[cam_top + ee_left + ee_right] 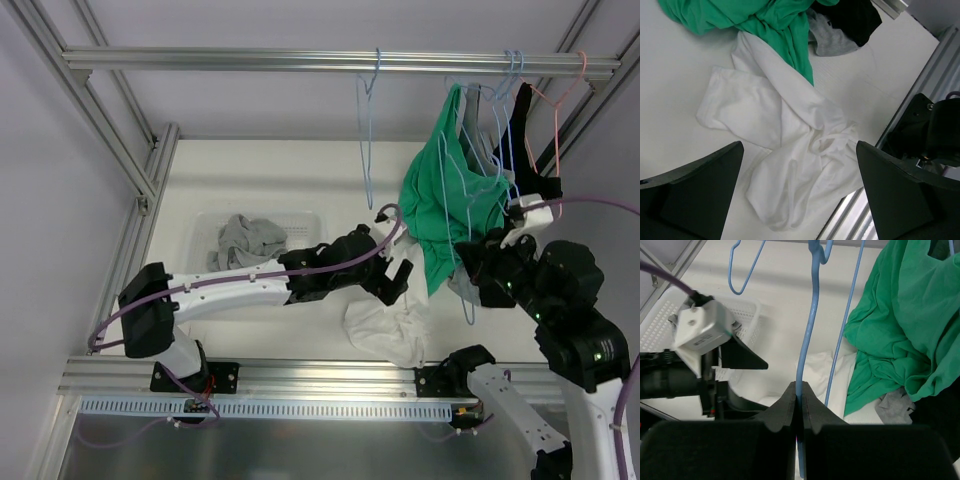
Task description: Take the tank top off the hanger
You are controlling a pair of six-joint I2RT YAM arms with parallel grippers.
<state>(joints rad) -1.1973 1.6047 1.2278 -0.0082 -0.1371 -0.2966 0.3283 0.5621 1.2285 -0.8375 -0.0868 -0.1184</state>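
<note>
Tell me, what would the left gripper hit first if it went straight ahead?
The left gripper would likely meet the crumpled white garment on the table first; depth is unclear.

White table (270, 180), matte. Crumpled white garment (385, 325) lies flat on it at lower centre of top view, just by the near rail. White mesh basket (260, 214) w/ grey clothes (250, 238) sits centre-left. In left wrist view, upper frame, green top (765, 25) hem drapes onto the white garment; grey cloth (832, 42) rests on table beside it
</note>
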